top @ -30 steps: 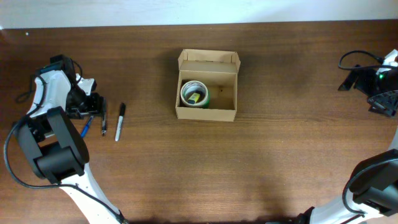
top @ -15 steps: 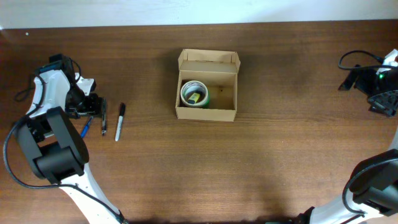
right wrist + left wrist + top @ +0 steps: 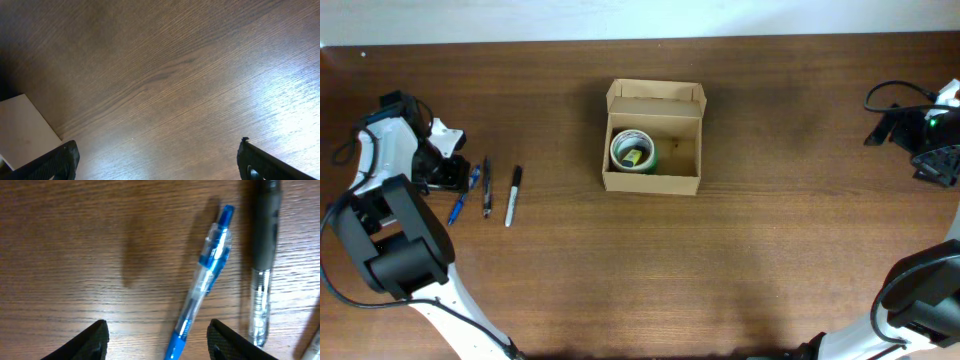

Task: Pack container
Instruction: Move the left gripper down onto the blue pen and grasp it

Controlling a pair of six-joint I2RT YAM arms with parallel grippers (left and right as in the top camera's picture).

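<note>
Container [image 3: 653,183], from overhead, sits open mid-worktop [image 3: 720,260], well right of the left end effector [image 3: 453,172], with a green tape roll [image 3: 633,150] inside. The right end effector [image 3: 932,150] is way off beyond it. Left wrist now: fingers [image 3: 95,340] apart, blue pen [image 3: 207,270] lying between them, dark pen [image 3: 262,270] just outside. Right wrist: fingers [image 3: 57,162] spread wide over wood, gripping nothing.

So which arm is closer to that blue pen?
Left. Its end effector hovers open right over the blue pen. The right end effector is far off by the table's opposite edge, beyond the cardboard box.
</note>
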